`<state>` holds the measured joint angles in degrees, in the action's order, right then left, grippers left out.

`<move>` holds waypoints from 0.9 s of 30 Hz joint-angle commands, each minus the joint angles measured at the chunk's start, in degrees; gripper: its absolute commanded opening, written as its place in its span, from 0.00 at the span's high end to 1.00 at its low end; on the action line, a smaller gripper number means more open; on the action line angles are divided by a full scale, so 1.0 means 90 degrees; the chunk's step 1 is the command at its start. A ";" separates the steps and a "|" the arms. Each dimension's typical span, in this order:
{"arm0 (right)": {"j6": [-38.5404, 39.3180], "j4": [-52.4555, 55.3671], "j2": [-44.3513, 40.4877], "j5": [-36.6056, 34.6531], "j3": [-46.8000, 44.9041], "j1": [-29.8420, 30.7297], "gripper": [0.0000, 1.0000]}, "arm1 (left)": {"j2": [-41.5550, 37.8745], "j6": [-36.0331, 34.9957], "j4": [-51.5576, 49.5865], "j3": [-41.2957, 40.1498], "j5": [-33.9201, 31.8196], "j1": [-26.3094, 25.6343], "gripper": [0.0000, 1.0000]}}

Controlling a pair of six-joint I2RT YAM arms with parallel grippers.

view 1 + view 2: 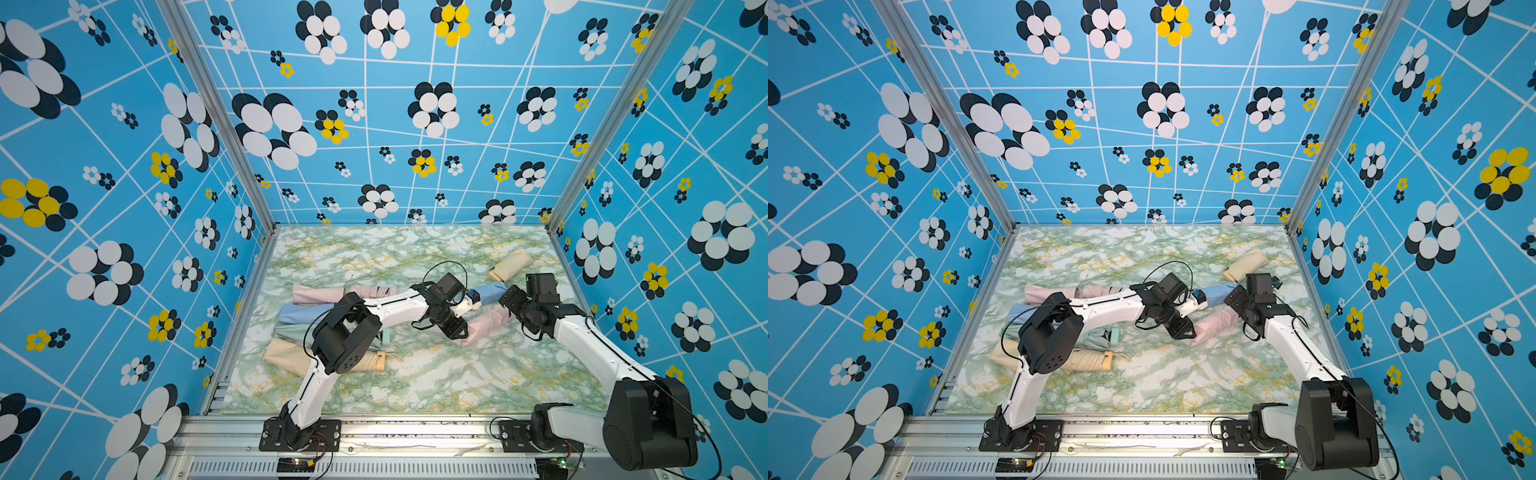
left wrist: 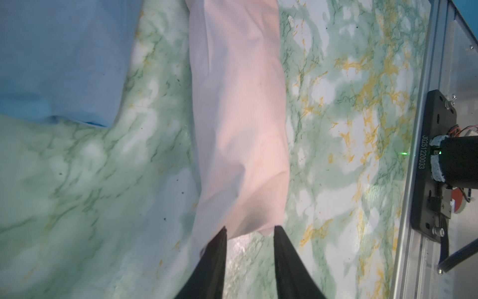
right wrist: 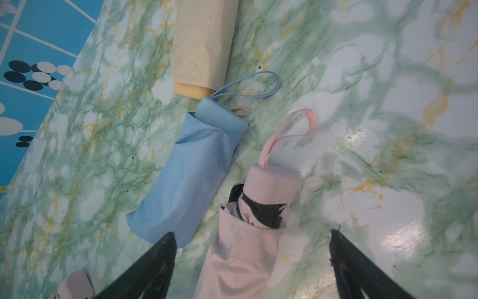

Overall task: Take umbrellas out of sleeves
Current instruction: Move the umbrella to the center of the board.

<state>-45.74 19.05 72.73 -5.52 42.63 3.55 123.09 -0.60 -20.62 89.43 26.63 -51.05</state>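
Left tool (image 2: 249, 229), half cropped, on pink sleeve (image 2: 240, 116)

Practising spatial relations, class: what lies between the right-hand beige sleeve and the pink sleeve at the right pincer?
The blue sleeve, blue handle poking out, lies between the beige sleeve and pink sleeve; the right wrist view shows it clearly.

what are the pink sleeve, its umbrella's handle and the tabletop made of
The sleeve: thin woven cloth, matte, softly creased. The handle: likely moulded plastic, smooth matte, rounded edges. The tabletop: glossy marble-print surface, probably laminate or film; glare shows.
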 commanded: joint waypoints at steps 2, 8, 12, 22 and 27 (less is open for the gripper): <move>-0.0245 0.0143 0.0193 -0.0197 0.0048 -0.0039 0.08 | -0.0441 -0.0161 -0.0042 0.0003 -0.0329 0.0010 0.64; -0.0403 0.0246 0.0554 -0.0098 0.0201 -0.0042 0.13 | -0.0377 -0.0229 0.0075 -0.0022 -0.0176 0.0178 0.60; -0.0452 0.0404 0.0729 -0.0258 0.0302 -0.0041 0.16 | -0.0256 -0.0310 0.0141 0.0046 0.0042 0.0285 0.58; -0.0670 0.0212 0.1037 -0.0220 0.0399 -0.0034 0.21 | 0.0099 -0.0476 -0.0013 0.0265 0.0535 0.0301 0.58; -0.0701 0.0174 0.1154 -0.0222 0.0448 -0.0048 0.22 | 0.0219 -0.0392 0.0017 0.0335 0.0625 0.0297 0.58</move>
<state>-50.89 20.32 82.17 -6.98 45.17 3.55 123.26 -4.03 -19.75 90.63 30.48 -48.38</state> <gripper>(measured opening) 0.780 0.422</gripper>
